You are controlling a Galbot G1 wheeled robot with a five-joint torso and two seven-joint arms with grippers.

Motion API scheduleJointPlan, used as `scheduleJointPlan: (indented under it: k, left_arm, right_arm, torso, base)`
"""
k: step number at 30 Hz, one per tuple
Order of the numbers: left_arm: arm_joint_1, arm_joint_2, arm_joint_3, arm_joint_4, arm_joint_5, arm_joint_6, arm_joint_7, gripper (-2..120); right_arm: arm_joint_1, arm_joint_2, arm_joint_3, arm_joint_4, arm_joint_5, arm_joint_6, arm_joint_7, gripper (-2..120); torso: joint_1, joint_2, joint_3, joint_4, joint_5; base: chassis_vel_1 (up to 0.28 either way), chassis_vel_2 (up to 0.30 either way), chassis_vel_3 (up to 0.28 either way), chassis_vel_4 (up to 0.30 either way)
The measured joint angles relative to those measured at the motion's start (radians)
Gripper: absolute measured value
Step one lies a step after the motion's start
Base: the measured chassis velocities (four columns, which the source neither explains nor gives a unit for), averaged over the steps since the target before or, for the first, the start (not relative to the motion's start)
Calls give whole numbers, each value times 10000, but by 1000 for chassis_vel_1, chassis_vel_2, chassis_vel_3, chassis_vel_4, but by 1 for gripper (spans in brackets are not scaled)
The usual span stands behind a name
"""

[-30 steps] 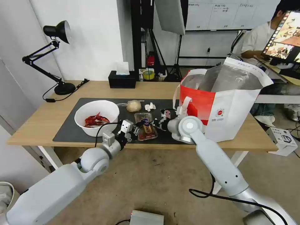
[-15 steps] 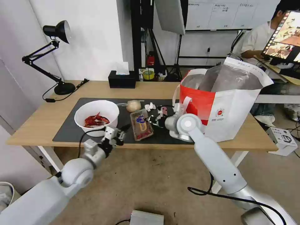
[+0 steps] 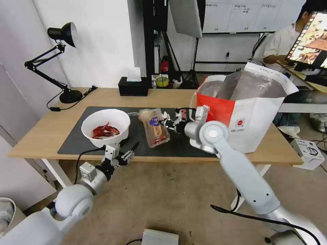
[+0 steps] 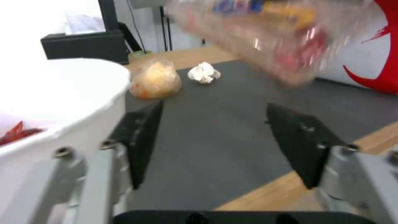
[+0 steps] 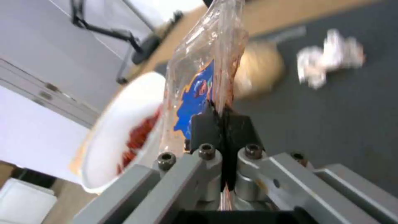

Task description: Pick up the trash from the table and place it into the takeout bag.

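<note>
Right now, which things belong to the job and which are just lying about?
Job: plastic pouch held by right gripper, bowl, bagged lump, tissue, takeout bag, table.
Lying about: lamp, tissue box.

Clear plastic pouch [image 3: 156, 131] w/ blue-yellow label, red tomatoes. White bowl [image 3: 105, 127], red shells. Bag [image 3: 253, 115] white + red panel, silver lining. Desk [image 3: 44, 131] light wood, dark grey mat [image 3: 80, 141]. Tissue [image 4: 204, 72] white.
</note>
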Motion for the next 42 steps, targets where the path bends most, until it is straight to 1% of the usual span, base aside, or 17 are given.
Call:
scheduleJointPlan:
  k: [1, 3, 4, 5, 6, 7, 14, 21, 27, 31, 33, 34, 35, 37, 38, 39, 42]
  left_arm:
    - [0, 0, 0, 0, 0, 0, 0, 76]
    - [190, -13, -115, 0, -4, -133, 0, 88]
    - [280, -19, -185, 0, -9, -176, 0, 91]
    - [280, -19, -185, 0, -9, -176, 0, 91]
    - [359, -20, -270, 4, -13, -201, 0, 97]
    - [414, -20, -342, 17, -13, -214, 1, 99]
    - [723, 49, -696, 51, -4, -263, 23, 100]
    - [976, 31, -846, 47, 110, -318, 33, 100]
    - [1097, 8, -939, -18, 147, -338, 36, 100]
    - [1111, 7, -939, -60, 156, -343, 41, 100]
    - [1102, 7, -915, -73, 161, -362, 41, 100]
    - [1102, 7, -915, -73, 161, -362, 41, 100]
    - [1086, 7, -894, -78, 161, -365, 44, 100]
    - [1027, 7, -820, -95, 163, -371, 44, 100]
    - [1027, 7, -820, -95, 163, -371, 44, 100]
    - [966, 4, -746, -97, 163, -372, 46, 100]
    - [868, -2, -633, -102, 163, -372, 46, 100]
  right_arm:
    - [0, 0, 0, 0, 0, 0, 0, 0]
    - [191, -174, 223, 242, 116, 110, -109, 0]
    - [296, -264, 332, 374, 207, 165, -128, 0]
    - [296, -264, 332, 374, 207, 165, -128, 0]
    - [424, -355, 441, 495, 291, 228, -148, 0]
    - [537, -441, 536, 582, 358, 280, -156, 0]
    - [1267, -913, 1142, 771, 863, 563, -80, 0]
    - [1788, -1232, 1639, 703, 1171, 656, 70, 0]
    - [2093, -1908, 2226, 599, 1222, 682, 194, 0]
    - [2063, -2244, 2488, 598, 1130, 682, 203, 0]
    - [1826, -2764, 2883, 660, 975, 682, 160, 0]
    - [1826, -2764, 2883, 660, 975, 682, 160, 0]
    - [1722, -2950, 3001, 687, 906, 682, 110, 0]
    - [1329, -3423, 3241, 757, 490, 681, -125, 0]
    - [1329, -3423, 3241, 757, 490, 681, -125, 0]
    - [1047, -3651, 3351, 812, 182, 681, -267, 0]
    - [604, -3892, 3528, 908, -230, 716, -505, 0]
  torso:
    - [0, 0, 0, 0, 0]
    - [1, 0, 0, 0, 0]
    - [1, 0, 0, 0, 0]
    - [1, 0, 0, 0, 0]
    - [0, 1, 0, 1, 0]
    - [0, 1, 0, 0, 0]
    - [0, 0, 0, 0, 1]
    - [0, 1, 0, 1, 1]
    - [0, 1, 0, 0, 1]
    - [0, 0, 0, 1, 1]
    - [0, 1, 0, 0, 1]
    - [0, 1, 0, 0, 1]
    - [0, 0, 0, 1, 2]
    - [0, 1, 0, -1, 1]
    - [0, 1, 0, -1, 1]
    - [0, 1, 0, -2, 3]
    - [0, 1, 0, -3, 2]
  base:
    - [0, 0, 0, 0]
    - [0, 0, 0, 0]
    - [0, 0, 0, 0]
    - [0, 0, 0, 0]
    - [0, 0, 0, 0]
    - [0, 0, 0, 0]
    - [0, 0, 0, 0]
    - [0, 0, 0, 0]
    - [0, 0, 0, 0]
    - [0, 0, 0, 0]
    - [0, 0, 0, 0]
    - [0, 0, 0, 0]
    - [0, 0, 0, 0]
    - [0, 0, 0, 0]
    - [0, 0, 0, 0]
    - [0, 0, 0, 0]
    - [0, 0, 0, 0]
